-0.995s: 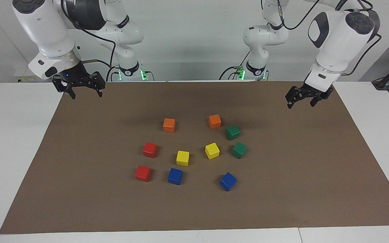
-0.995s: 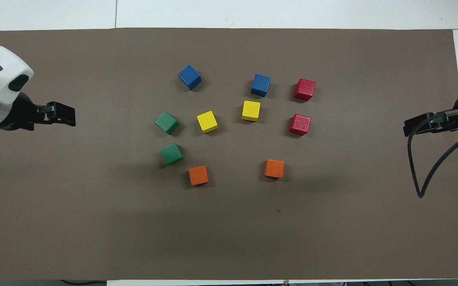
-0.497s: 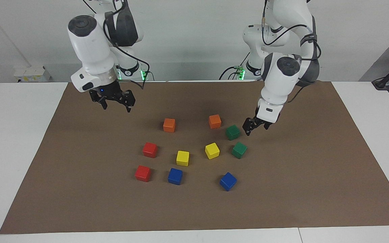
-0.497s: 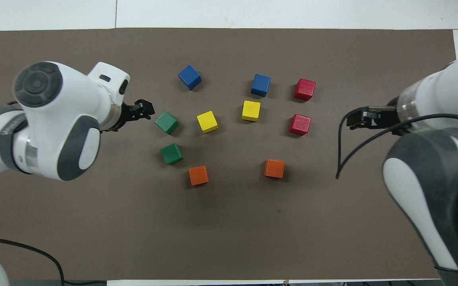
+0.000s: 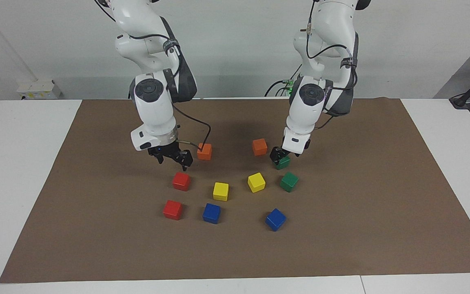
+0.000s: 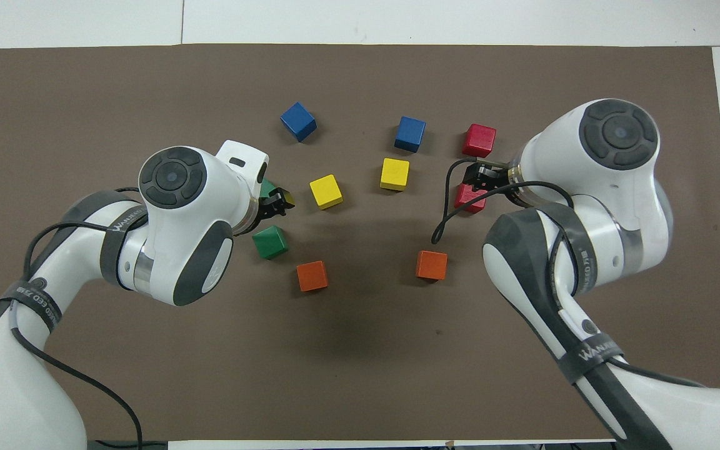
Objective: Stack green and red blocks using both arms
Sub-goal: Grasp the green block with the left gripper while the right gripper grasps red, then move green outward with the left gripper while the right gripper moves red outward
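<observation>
Two red blocks and two green blocks lie apart on the brown mat. My left gripper (image 5: 280, 156) is open, still above the blocks, between the two green ones. One green block (image 5: 289, 181) lies just farther out than the other. In the overhead view the left gripper (image 6: 280, 201) partly hides that farther green block (image 6: 266, 187), and the nearer one (image 6: 269, 242) shows whole. My right gripper (image 5: 172, 161) is open and empty, hanging over the nearer red block (image 5: 181, 181). The second red block (image 5: 173, 209) lies farther out.
Two orange cubes (image 5: 204, 151) (image 5: 259, 146) lie nearest the robots, one close beside each gripper. Two yellow cubes (image 5: 220, 191) (image 5: 256, 182) sit between the red and green pairs. Two blue cubes (image 5: 211, 213) (image 5: 275, 219) lie farthest out. A black cable hangs from the right wrist.
Both arms have swung in from the mat's ends and come down. The left gripper has reached the green blocks, the right gripper the nearer red block. No block has moved.
</observation>
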You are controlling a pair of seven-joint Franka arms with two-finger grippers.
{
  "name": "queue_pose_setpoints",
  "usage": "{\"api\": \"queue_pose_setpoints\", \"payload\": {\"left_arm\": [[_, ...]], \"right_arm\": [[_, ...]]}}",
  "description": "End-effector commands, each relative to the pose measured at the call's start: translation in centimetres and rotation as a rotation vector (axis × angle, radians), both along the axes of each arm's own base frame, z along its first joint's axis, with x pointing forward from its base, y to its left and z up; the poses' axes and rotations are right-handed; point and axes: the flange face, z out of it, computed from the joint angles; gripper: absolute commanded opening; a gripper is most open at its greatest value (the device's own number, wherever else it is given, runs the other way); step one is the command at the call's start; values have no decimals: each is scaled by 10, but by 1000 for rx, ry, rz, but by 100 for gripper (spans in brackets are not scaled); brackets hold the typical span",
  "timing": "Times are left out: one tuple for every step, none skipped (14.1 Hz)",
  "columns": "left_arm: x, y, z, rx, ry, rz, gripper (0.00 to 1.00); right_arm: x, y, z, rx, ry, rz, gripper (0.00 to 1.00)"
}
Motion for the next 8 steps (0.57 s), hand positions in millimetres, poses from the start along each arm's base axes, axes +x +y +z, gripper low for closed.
{"api": "queue_pose_setpoints", "payload": {"left_arm": [[-17,-4,-26,5,-4,-7,100],[-20,-4,-33,8,2,-9,100],[-20,-4,-37,3,-6,-7,100],[-23,-3,-42,2,-9,0,100],[-27,-8,-46,-1,-12,-4,100],[-26,-9,-50,-2,-12,4,100],[-26,-11,-53,-4,-14,12,99],[-26,-11,-58,-3,-10,20,94]], "right_arm": [[2,-3,-10,22,-12,-30,100],[4,-3,-15,23,-15,-31,100],[5,-1,-25,19,-12,-31,100],[7,-1,-29,20,-16,-35,100],[9,0,-36,20,-18,-37,100],[12,1,-44,18,-23,-34,100],[14,2,-50,19,-31,-35,100],[15,3,-56,18,-33,-32,100]]}}
